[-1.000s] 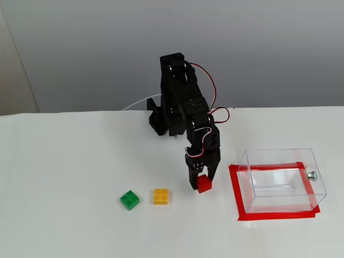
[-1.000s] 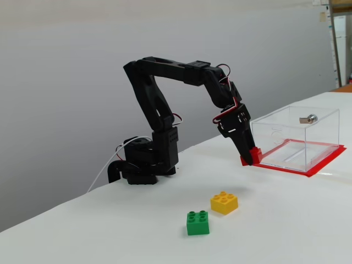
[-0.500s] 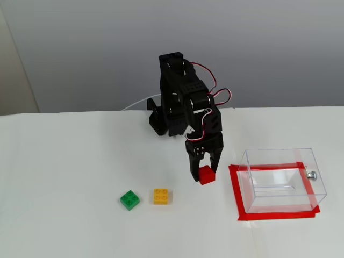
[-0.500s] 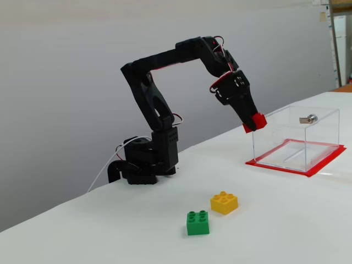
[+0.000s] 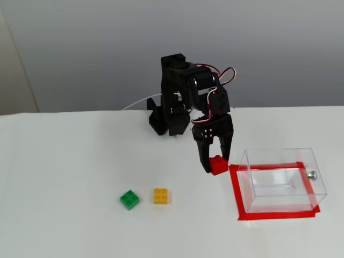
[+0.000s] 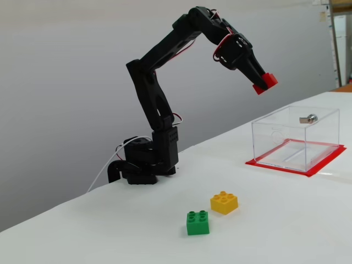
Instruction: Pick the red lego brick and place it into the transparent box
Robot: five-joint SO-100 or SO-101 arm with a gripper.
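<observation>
My gripper [image 5: 215,164] [image 6: 264,83] is shut on the red lego brick [image 5: 218,165] [image 6: 265,82] and holds it high in the air. In both fixed views the brick hangs just short of the transparent box [image 5: 281,180] [image 6: 297,137], above the level of its open top. The clear box stands on the white table inside a red tape frame [image 5: 238,201], with a small silver knob [image 5: 310,174] [image 6: 309,118] on one wall. Nothing shows inside the box.
A yellow brick [image 5: 160,195] [image 6: 224,202] and a green brick [image 5: 129,199] [image 6: 198,222] lie side by side on the white table [image 5: 64,177]. The arm's black base [image 5: 164,121] [image 6: 140,165] stands at the table's back edge before a grey wall.
The arm has lifted the red brick from near the table to well above the box's height and carried it toward the box. The box and the other bricks have not moved.
</observation>
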